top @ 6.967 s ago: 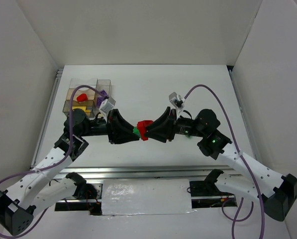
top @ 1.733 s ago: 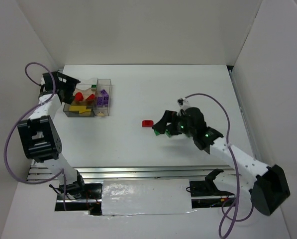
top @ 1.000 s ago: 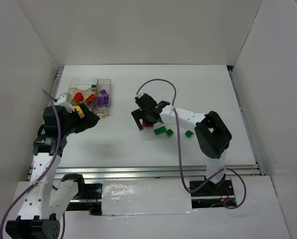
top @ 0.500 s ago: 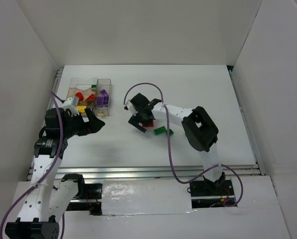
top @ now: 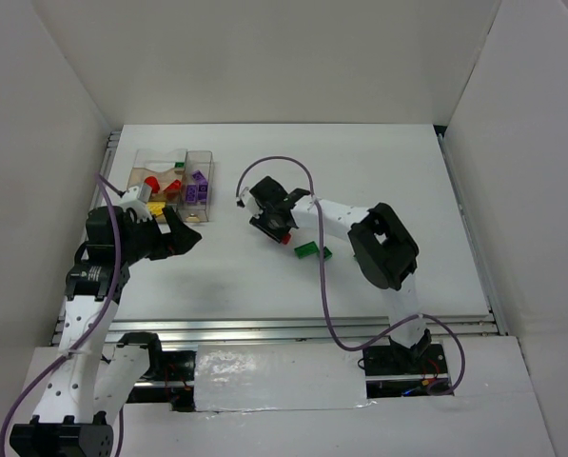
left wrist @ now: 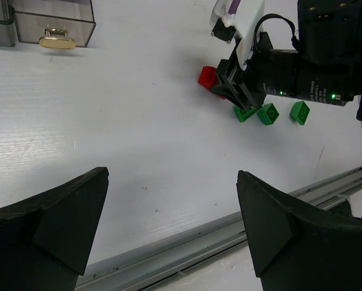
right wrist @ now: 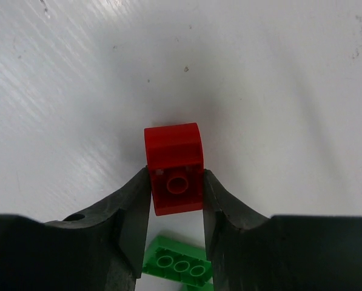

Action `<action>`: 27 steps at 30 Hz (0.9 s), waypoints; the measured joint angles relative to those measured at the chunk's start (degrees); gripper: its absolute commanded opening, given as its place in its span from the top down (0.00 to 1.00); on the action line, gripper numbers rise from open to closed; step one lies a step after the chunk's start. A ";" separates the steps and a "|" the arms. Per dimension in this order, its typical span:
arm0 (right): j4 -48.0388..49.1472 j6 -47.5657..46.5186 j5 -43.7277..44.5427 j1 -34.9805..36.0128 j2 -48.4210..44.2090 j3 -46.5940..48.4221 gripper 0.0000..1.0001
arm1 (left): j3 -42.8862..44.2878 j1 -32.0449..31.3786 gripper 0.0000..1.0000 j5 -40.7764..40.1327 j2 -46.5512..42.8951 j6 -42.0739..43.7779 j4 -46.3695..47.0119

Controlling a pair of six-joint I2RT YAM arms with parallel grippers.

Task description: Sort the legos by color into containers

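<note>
The right gripper is clamping the red lego, green lego lying at 6 o'clock; the left gripper is hanging, fingers apart.

Plainly a robotics lab test cell: bare white bench boxed in by blank white panels, aluminium rail along the near edge, purple cables looping loose, two white robot arms bolted at that edge.

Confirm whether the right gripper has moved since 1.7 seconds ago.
Yes. The right gripper has moved left, toward the box. Its fingers now clamp the red lego, which lay to its left before.
</note>
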 measured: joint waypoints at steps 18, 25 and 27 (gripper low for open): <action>48.02 55.98 -37.22 -8.11 -47.01 -38.18 1.00 | -10.08 -5.79 0.00 29.18 -2.45 -13.90 30.27; 73.31 75.28 -45.20 -5.97 -48.74 -49.70 1.00 | -6.95 -18.34 0.00 30.10 -1.07 -17.49 43.21; 75.34 76.37 -45.16 -4.76 -50.77 -49.90 1.00 | -5.75 -21.51 0.00 28.59 0.00 -17.03 43.65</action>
